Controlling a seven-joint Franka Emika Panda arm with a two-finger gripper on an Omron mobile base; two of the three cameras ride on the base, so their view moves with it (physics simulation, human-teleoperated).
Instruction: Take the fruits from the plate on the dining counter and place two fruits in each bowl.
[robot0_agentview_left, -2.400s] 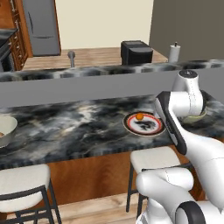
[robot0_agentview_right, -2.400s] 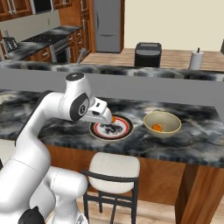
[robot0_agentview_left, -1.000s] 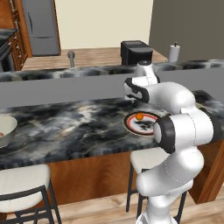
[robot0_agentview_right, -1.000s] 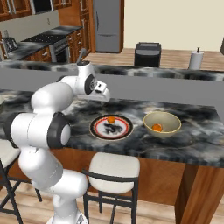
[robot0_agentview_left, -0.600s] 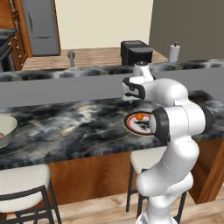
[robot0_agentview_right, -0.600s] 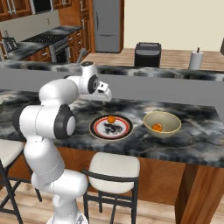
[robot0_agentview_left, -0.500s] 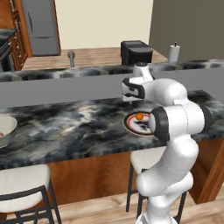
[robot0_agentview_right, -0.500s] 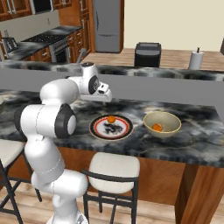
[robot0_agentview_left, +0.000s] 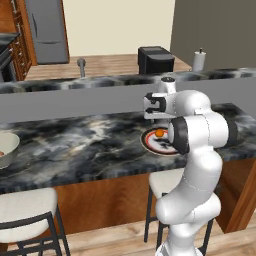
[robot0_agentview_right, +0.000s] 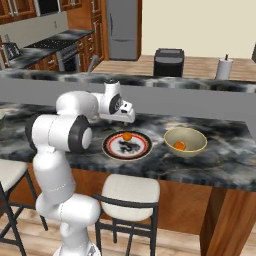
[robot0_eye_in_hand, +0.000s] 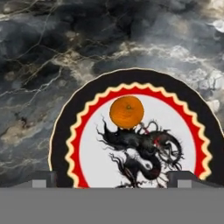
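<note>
— What has changed since half a second ago?
— Very little. The gripper (robot0_agentview_right: 127, 114) still hangs over the far edge of the plate (robot0_agentview_right: 111, 148) on the dining counter (robot0_agentview_left: 75, 145); the arm has barely shifted.
— And the fruit?
— One orange (robot0_eye_in_hand: 126, 112) lies on the plate near its far rim, untouched. Another orange fruit (robot0_agentview_right: 179, 145) sits in the right bowl (robot0_agentview_right: 192, 136). The left bowl (robot0_agentview_left: 9, 148) is cut off by the frame edge; something reddish inside is hard to make out.
— Fingers?
— The tips (robot0_eye_in_hand: 184, 178) stand wide apart at the bottom of the hand view, holding nothing. The forearm hides part of the plate in the left base view.
</note>
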